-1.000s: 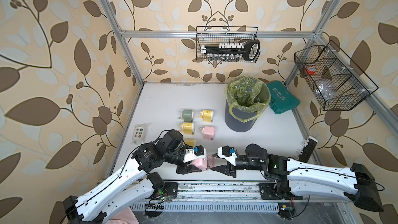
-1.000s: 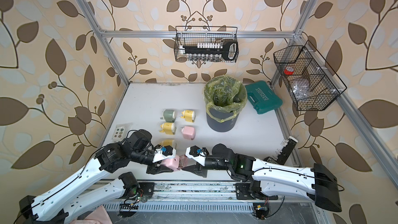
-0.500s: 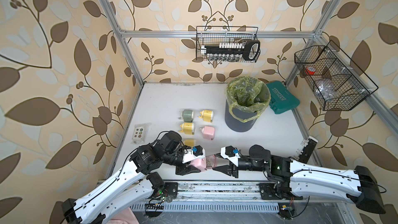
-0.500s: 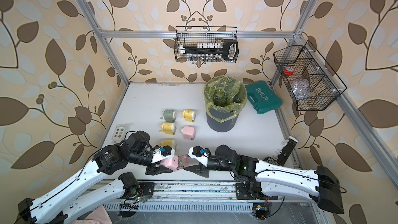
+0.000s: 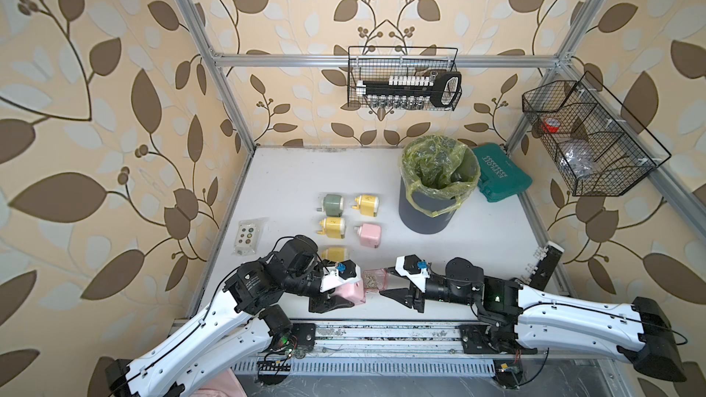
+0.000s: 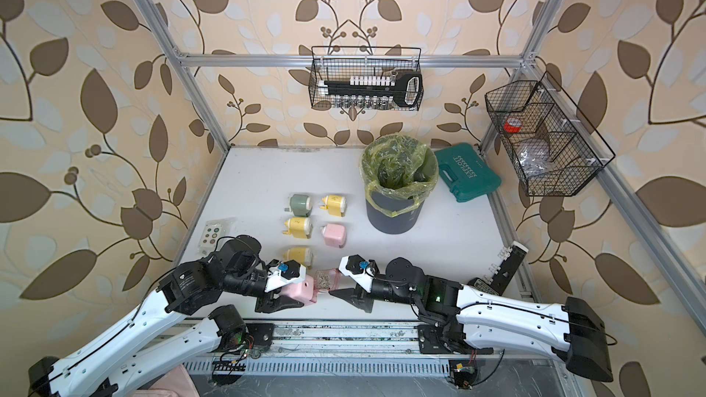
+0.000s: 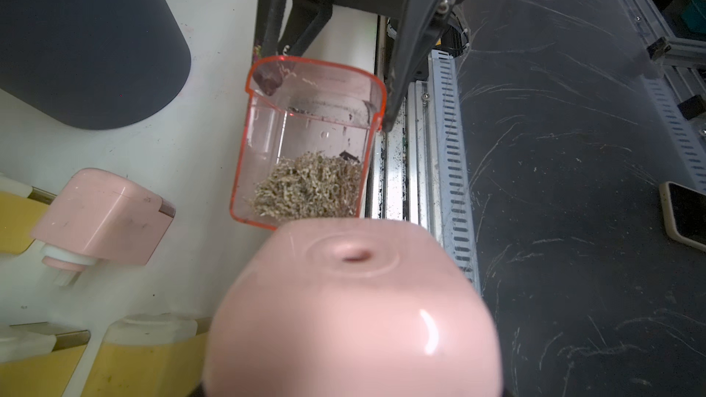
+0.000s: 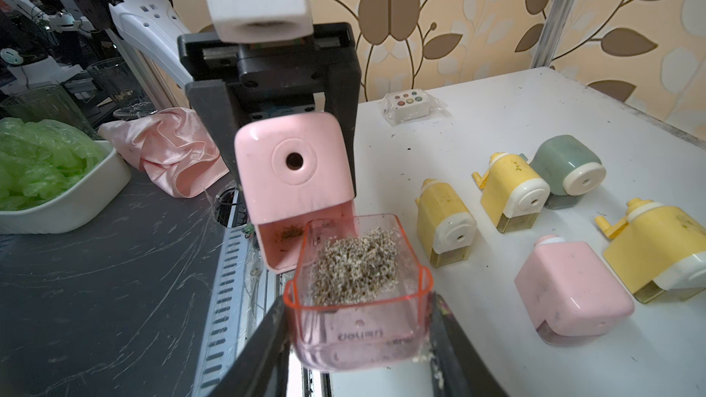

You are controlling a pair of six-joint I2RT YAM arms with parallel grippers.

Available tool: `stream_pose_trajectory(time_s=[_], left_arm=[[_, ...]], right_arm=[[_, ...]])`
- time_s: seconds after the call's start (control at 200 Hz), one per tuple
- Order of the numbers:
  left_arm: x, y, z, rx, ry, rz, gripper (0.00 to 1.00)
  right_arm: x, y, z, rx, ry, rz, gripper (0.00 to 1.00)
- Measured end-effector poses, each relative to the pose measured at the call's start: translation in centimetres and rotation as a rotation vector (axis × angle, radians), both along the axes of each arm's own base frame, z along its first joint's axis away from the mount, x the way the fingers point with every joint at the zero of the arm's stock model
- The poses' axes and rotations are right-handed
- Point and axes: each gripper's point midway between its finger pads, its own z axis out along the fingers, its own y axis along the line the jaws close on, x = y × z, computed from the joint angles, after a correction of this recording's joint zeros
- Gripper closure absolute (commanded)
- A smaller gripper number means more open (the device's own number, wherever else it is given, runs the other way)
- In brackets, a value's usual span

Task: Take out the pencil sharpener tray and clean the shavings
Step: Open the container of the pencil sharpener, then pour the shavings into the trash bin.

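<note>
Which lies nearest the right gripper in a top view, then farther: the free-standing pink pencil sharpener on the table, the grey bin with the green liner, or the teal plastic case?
From the right gripper:
1. the pink pencil sharpener, just beyond it
2. the grey bin, farther back
3. the teal case, in the back right corner

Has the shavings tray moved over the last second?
Yes. The tray, in the right gripper, has slid farther out of the held pink sharpener toward the robot's right, closer in line with the bin.
</note>
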Motion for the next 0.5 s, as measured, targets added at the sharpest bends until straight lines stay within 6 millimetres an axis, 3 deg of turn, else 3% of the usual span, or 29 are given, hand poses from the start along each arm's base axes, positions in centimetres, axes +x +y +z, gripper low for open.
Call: stream_pose_trajectory(time_s=[0.5], left_arm=[[-0.1, 0.1, -0.9, 0.014, 0.025, 0.012, 1.0]], right_arm=[[2.5, -2.6, 2.7, 0.065, -0.072, -0.188, 1.0]])
